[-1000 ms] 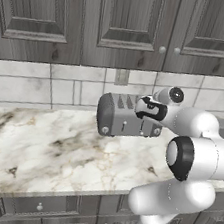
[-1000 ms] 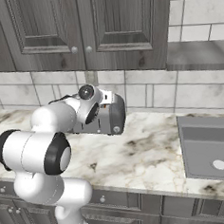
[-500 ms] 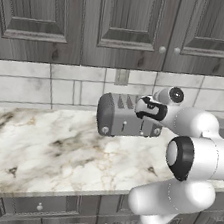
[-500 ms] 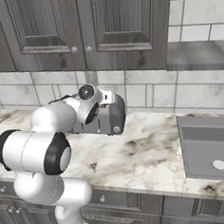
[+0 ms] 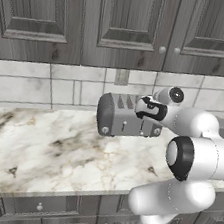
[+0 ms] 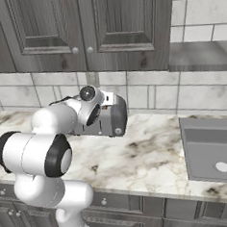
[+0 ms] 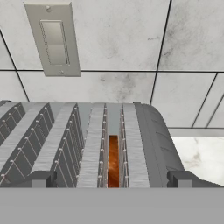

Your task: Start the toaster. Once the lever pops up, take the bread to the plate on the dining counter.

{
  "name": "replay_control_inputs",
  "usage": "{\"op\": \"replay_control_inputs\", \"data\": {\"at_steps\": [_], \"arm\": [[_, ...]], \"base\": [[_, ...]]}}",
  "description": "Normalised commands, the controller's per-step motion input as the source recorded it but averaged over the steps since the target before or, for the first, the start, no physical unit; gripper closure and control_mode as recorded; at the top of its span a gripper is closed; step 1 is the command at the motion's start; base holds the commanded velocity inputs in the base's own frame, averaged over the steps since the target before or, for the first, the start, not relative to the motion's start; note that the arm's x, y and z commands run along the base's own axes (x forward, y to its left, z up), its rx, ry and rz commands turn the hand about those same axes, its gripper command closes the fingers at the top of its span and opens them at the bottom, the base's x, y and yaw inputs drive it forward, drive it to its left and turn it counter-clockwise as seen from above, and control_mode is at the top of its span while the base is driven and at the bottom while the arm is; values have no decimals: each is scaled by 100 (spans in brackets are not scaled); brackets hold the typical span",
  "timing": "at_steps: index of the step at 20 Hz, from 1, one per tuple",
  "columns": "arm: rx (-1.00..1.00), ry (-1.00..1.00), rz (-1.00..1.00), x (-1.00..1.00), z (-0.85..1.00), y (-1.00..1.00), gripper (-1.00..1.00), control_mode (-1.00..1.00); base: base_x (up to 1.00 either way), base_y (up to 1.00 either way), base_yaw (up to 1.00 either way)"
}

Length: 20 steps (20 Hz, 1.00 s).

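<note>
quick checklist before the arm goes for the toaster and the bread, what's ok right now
1. Toaster upright on the marble worktop, near the tiled wall: ok.
2. Bread in a slot: ok; the hand view shows a brown slice sitting deep in the slot nearest the rounded end.
3. Jaws open, nothing held: ok; the gripper has a tip on each side of the slots.
4. Gripper lined up over the bread slot: ok in the hand view.
5. Lever position, up or down: cannot tell.
6. Plate ready on the dining counter: cannot tell.
</note>
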Motion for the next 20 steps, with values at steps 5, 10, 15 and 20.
{"op": "replay_control_inputs", "data": {"at_steps": [5,10,15,20], "arm": [[0,0,0,0,0,0,-100,-100],[0,0,0,0,0,0,-100,-100],[0,0,0,0,0,0,-100,-100],[0,0,0,0,0,0,-100,-100]], "base": [[0,0,0],[0,0,0],[0,0,0],[0,0,0]]}}
